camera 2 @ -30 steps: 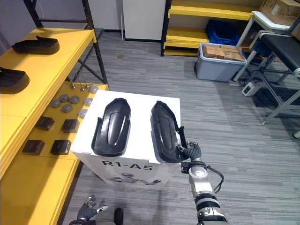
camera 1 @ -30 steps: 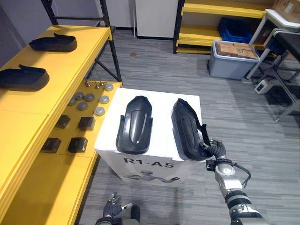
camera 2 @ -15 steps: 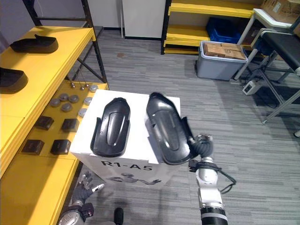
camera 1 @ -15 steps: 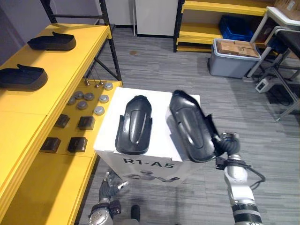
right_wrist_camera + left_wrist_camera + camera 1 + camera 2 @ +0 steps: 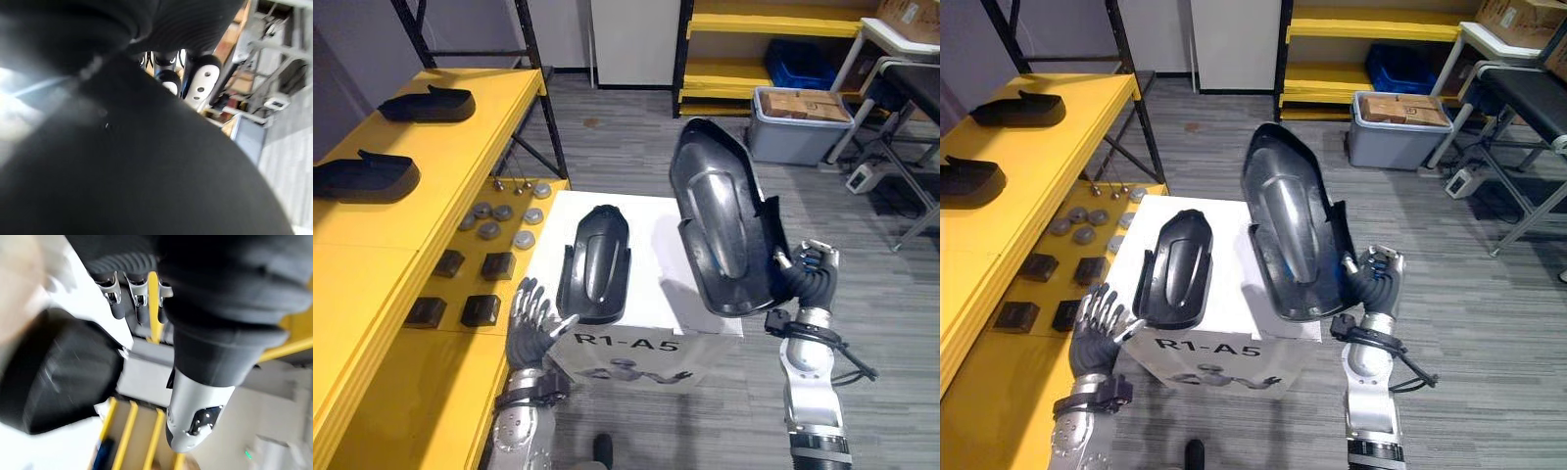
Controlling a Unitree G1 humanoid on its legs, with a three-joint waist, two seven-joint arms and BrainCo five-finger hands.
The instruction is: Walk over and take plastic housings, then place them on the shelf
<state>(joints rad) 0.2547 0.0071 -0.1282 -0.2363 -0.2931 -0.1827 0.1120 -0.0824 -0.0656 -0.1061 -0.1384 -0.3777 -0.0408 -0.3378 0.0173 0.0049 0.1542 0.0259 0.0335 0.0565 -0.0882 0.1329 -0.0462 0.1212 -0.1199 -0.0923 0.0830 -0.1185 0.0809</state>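
Plastic housing now raised off box by right robot hand.

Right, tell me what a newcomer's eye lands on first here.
The big black housing, gripped at its lower end by the right hand and tilted up over the white box. Then the second housing lying on the box, the open left hand by its near end, and the yellow shelf at left bearing two more housings.

i'm looking into a warehouse-style storeroom: long yellow shelves on black steel uprights, round grey metal parts and small black blocks laid out below, a grey plastic bin of cardboard boxes.
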